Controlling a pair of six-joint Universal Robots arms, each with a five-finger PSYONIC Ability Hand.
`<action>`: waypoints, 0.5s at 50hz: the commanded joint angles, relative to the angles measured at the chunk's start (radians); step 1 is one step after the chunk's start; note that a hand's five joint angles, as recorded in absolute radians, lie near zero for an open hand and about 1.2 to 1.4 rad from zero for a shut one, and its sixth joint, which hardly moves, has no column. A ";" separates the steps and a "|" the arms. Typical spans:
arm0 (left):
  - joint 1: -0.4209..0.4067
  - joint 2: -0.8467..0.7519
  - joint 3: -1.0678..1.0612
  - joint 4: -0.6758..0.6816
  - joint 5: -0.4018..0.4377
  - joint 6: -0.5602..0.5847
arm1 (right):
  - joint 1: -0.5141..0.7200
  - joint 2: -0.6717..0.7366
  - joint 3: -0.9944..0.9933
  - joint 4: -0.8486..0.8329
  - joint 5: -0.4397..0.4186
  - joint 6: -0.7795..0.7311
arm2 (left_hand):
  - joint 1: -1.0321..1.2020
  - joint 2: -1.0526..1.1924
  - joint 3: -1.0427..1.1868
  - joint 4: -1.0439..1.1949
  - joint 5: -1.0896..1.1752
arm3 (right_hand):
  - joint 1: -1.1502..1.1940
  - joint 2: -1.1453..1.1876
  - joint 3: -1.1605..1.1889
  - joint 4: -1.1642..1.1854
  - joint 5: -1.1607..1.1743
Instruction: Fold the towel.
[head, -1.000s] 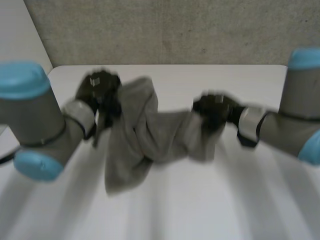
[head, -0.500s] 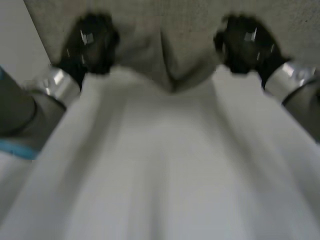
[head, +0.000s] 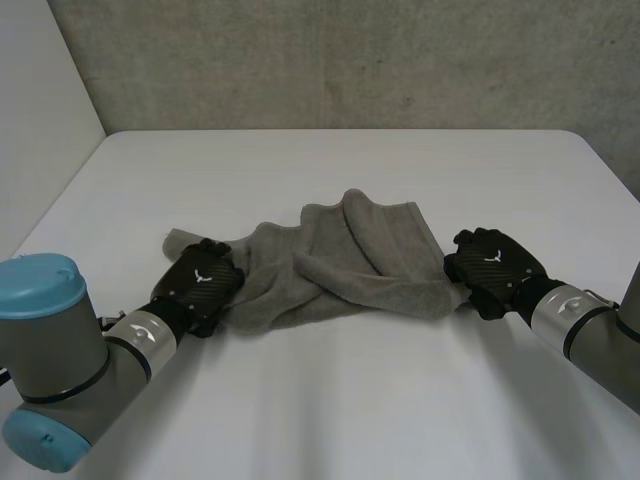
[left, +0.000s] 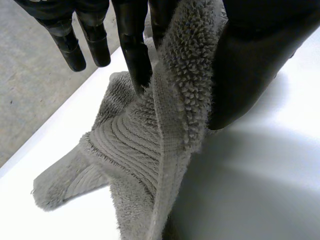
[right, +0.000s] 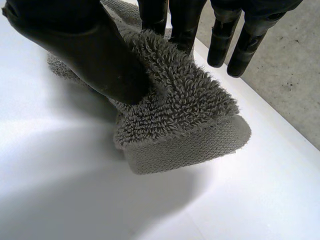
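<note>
The grey towel (head: 340, 265) lies rumpled and bunched on the white table (head: 330, 410), running between the two hands. The left hand (head: 200, 285) sits at the towel's left end, its thumb and fingers (left: 135, 50) pinching a hemmed edge between them. The right hand (head: 492, 265) sits at the towel's right end, its thumb pressed toward its fingers (right: 186, 25) with a folded edge clamped between.

White table (head: 330, 400) with a crumpled grey towel (head: 330, 270) across its middle.
</note>
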 joint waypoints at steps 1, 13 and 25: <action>-0.001 0.016 0.000 0.001 -0.068 -0.003 | -0.001 0.000 0.008 0.000 0.001 0.015 | -0.130 -0.138 -0.052 -0.059 -0.132 | 0.069 0.087 -0.044 -0.076 0.062; 0.040 0.070 0.000 -0.002 -0.100 -0.005 | -0.019 -0.003 0.006 0.000 0.003 0.024 | -0.268 -0.277 -0.052 -0.059 -0.271 | 0.069 0.087 -0.044 -0.076 0.062; 0.086 0.063 0.011 -0.013 -0.093 -0.007 | -0.045 -0.011 -0.014 0.006 0.000 0.130 | -0.233 -0.242 -0.052 -0.059 -0.235 | 0.069 0.087 -0.044 -0.076 0.062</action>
